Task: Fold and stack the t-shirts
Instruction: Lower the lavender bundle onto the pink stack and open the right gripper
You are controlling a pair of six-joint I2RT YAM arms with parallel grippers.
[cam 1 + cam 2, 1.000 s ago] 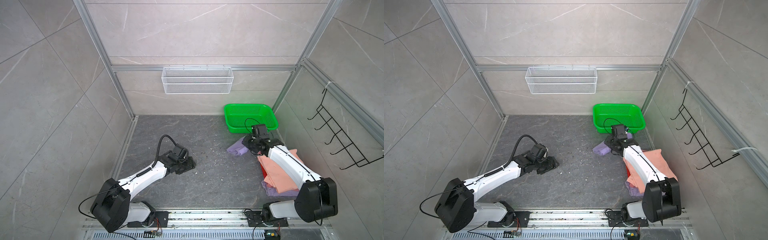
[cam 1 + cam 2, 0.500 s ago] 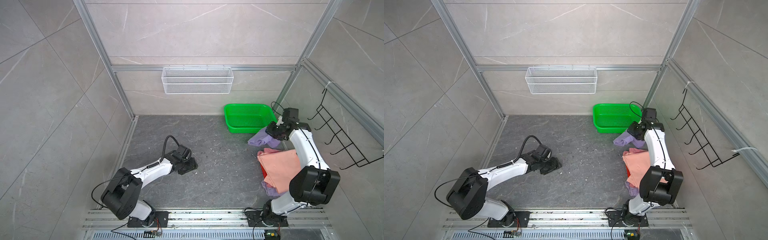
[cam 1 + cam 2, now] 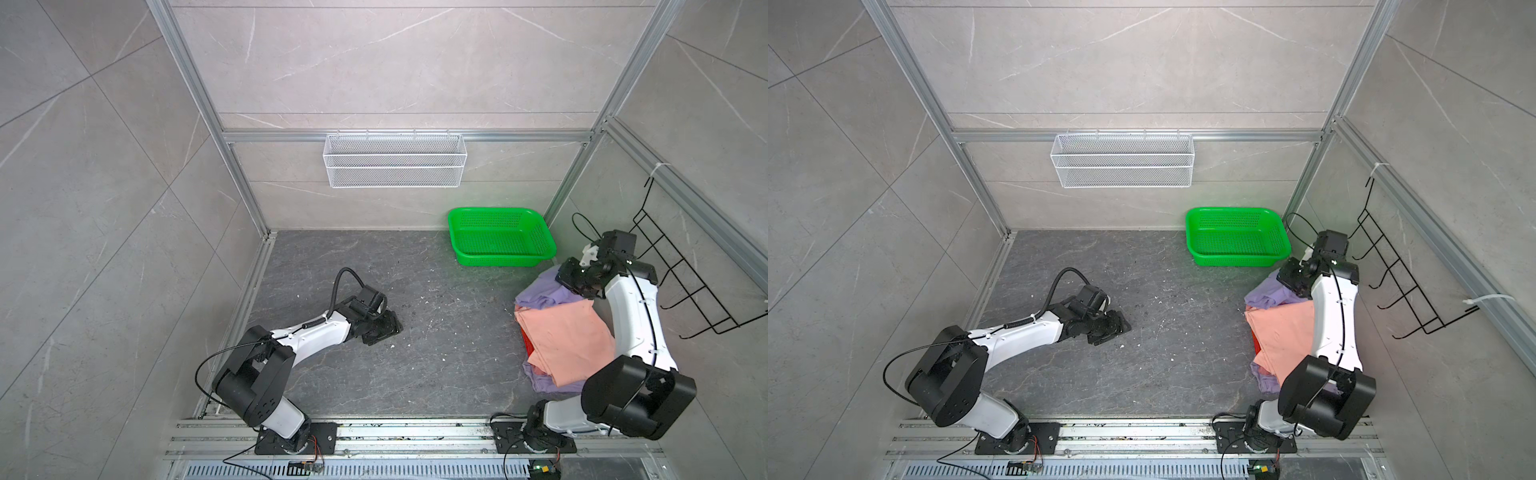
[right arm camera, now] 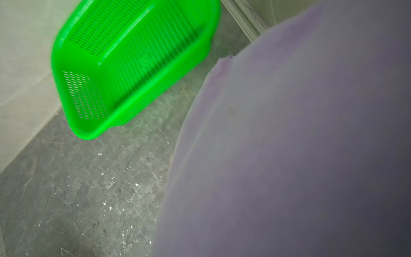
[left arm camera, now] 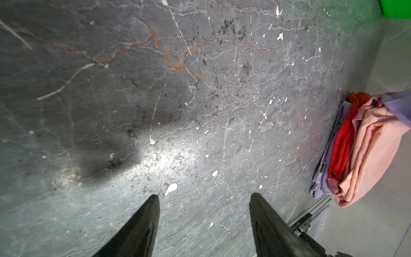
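Grey floor [image 3: 436, 332]: right gripper [image 3: 571, 286] pinches lavender t-shirt [image 3: 540, 293] hanging below; left gripper [image 5: 204, 194] spread.

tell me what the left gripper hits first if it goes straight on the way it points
Likely the grey tabletop: the left gripper angles down at it, nothing ahead. The shirt pile and green basket sit off to one side.

the dark grey stone tabletop [image 3: 449, 353] lies bare across its middle, open for passing. at the right edge a salmon pink cotton t-shirt [image 3: 565, 336] and a lavender cotton t-shirt [image 3: 540, 293], heaped together, block the way; a green plastic mesh basket [image 3: 500, 259] fills the far right corner.
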